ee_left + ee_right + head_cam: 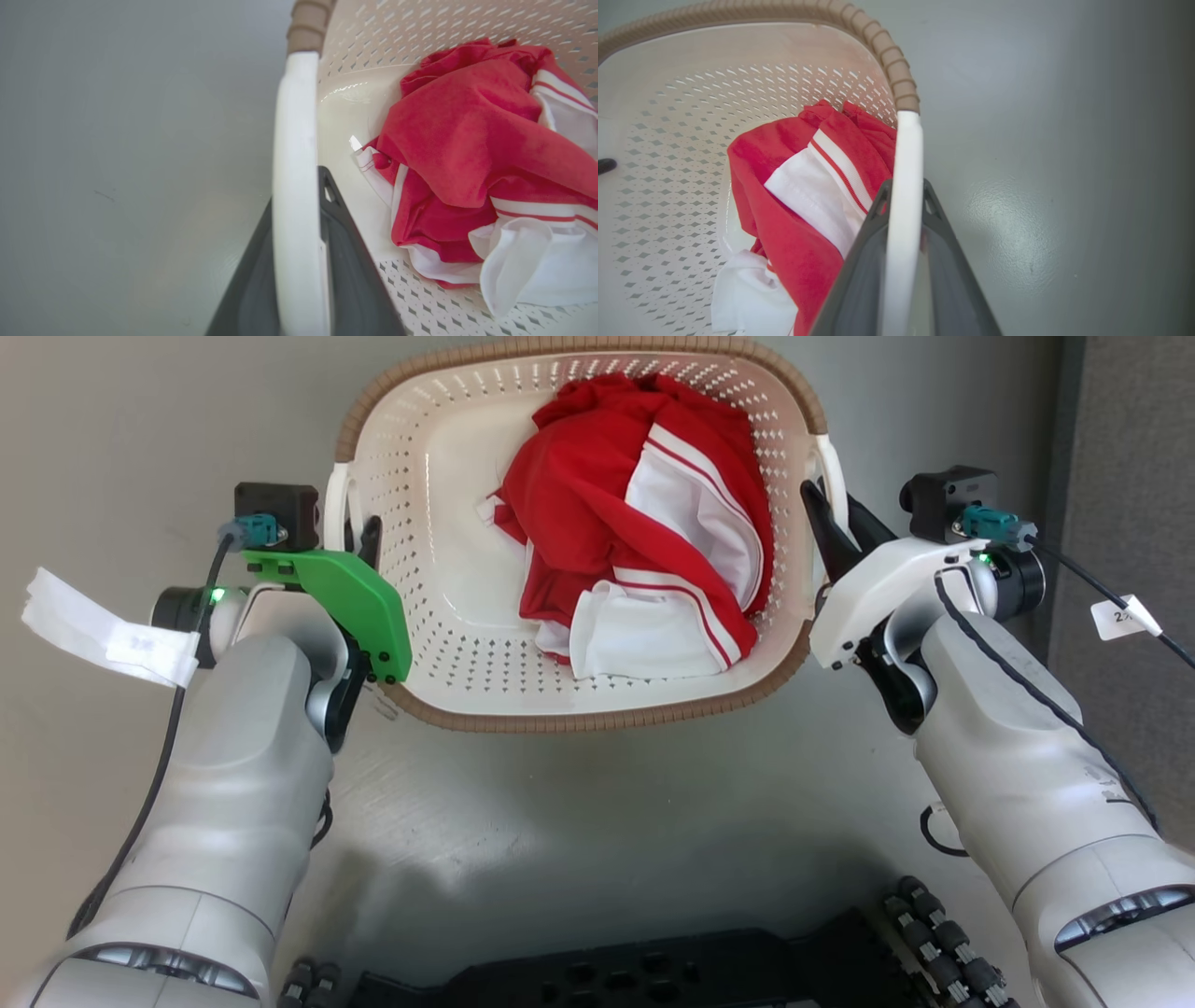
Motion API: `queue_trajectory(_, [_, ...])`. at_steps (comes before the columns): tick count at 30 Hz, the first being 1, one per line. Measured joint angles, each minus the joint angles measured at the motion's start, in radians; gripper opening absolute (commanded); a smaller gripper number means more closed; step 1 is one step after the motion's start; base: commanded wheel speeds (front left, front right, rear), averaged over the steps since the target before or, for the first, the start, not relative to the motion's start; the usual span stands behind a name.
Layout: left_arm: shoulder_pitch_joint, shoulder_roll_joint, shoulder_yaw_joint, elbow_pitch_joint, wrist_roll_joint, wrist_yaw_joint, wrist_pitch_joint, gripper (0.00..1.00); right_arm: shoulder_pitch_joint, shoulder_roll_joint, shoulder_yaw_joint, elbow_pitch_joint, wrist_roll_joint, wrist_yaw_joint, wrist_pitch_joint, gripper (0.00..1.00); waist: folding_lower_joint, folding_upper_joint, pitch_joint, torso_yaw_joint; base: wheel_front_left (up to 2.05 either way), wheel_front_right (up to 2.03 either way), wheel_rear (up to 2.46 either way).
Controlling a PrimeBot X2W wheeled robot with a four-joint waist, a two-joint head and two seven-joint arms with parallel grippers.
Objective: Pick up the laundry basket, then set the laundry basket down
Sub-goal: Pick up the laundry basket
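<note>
The laundry basket [597, 717], cream-white and perforated with a brown woven-look rim, sits between my two arms in the head view. My left gripper [359, 537] is shut on its left white handle [334, 509]. In the left wrist view that handle [296, 140] runs between the dark fingers of my left gripper [299, 196]. My right gripper [831, 518] is shut on the right white handle [834, 467]. That handle [908, 149] passes between the fingers of my right gripper [906, 186] in the right wrist view. A crumpled red and white garment [644, 523] lies inside the basket.
Smooth grey floor [579, 821] surrounds the basket. My black base [653, 971] fills the bottom edge of the head view. A darker grey panel [1130, 448] stands at the far right. White paper tags [103, 625] hang from the wrist cables.
</note>
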Motion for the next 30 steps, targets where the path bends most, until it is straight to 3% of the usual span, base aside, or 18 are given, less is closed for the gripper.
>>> queue_trajectory(14, [0.042, -0.012, -0.042, 0.058, -0.108, -0.013, 0.08, 0.0, 0.031, 0.009, 0.048, 0.112, 0.058, 0.003, 0.02, 0.0, 0.0, 0.0, -0.131, -0.015, 0.0, 0.0, 0.0])
queue_trajectory(30, [0.106, -0.013, -0.082, 0.086, -0.21, -0.015, 0.197, 0.0, 0.088, 0.011, 0.13, 0.134, 0.166, 0.003, 0.112, 0.0, 0.0, 0.0, -0.316, -0.024, 0.0, 0.0, 0.0])
